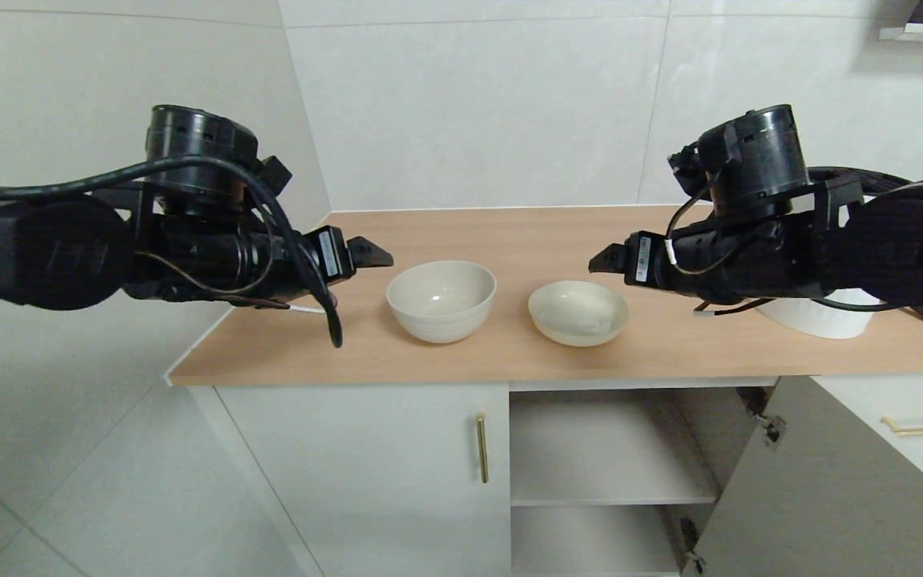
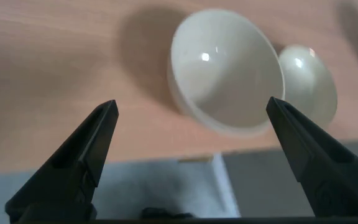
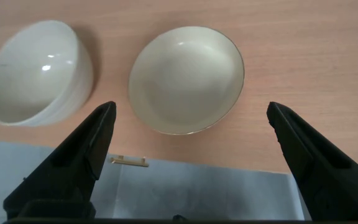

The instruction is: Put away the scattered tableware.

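Two pale bowls sit on the wooden counter (image 1: 509, 361). The deeper bowl (image 1: 441, 300) (image 2: 225, 71) (image 3: 33, 71) stands to the left of the shallower bowl (image 1: 578, 312) (image 2: 308, 78) (image 3: 186, 78). My left gripper (image 1: 371, 255) (image 2: 191, 118) hovers open above the counter, just left of the deep bowl, holding nothing. My right gripper (image 1: 606, 260) (image 3: 191, 121) hangs open a little above and right of the shallow bowl, also holding nothing.
A white round container (image 1: 818, 314) stands on the counter behind my right arm. Below the counter, a cupboard door (image 1: 814, 489) hangs open, showing a bare shelf (image 1: 602, 481). The left door with a brass handle (image 1: 481, 447) is closed. Tiled walls meet at the counter's far left corner.
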